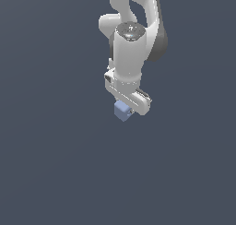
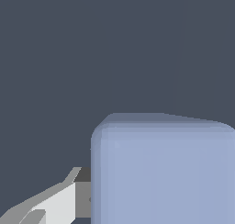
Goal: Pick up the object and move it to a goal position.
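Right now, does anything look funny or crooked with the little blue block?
Nothing looks broken or spilled. The blue cube sits right under the white tool, poking out toward the exterior view's left rather than centred under it. In the wrist view one finger lies against the cube's side. Whether it is gripped is unclear.

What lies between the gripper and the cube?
Nothing: in the wrist view one finger sits right against the cube with no gap. The exterior view shows the cube tucked under the gripper.
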Tool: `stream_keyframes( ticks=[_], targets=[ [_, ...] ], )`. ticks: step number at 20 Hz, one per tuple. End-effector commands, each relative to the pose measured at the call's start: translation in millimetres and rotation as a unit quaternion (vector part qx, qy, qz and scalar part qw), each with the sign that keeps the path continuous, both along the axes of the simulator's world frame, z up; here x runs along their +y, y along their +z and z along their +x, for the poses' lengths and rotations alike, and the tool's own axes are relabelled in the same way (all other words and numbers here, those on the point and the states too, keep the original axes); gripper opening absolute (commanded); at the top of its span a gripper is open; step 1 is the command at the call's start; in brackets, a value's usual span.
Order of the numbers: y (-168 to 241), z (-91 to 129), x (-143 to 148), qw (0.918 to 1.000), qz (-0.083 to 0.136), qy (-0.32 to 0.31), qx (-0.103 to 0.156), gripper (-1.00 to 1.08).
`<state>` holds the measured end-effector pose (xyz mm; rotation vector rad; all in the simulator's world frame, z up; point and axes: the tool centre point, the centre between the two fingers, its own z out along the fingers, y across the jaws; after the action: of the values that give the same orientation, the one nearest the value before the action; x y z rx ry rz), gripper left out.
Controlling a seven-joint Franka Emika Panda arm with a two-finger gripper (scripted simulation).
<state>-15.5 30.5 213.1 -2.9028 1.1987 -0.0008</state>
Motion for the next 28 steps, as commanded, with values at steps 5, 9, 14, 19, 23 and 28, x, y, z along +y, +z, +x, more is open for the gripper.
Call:
stream_keyframes(
  ticks=[5, 9, 14, 19, 23, 28],
  targets=[
    [71.3, 6.4, -19.0, 1.0, 0.0, 0.0, 0.0, -1.0],
    [112.9, 11.2, -30.2, 1.0, 0.0, 0.0, 0.0, -1.0],
    [161.9, 17.4, -43.2, 1.0, 0.0, 0.0, 0.0, -1.0],
    [198.0, 23.0, -52.4, 1.0, 0.0, 0.0, 0.0, -1.0],
    [217.4, 26.4, -57.6, 1.0, 0.0, 0.0, 0.0, -1.0],
    [231.4, 29.3, -60.9, 1.0, 0.0, 0.0, 0.0, -1.0]
  ],
)
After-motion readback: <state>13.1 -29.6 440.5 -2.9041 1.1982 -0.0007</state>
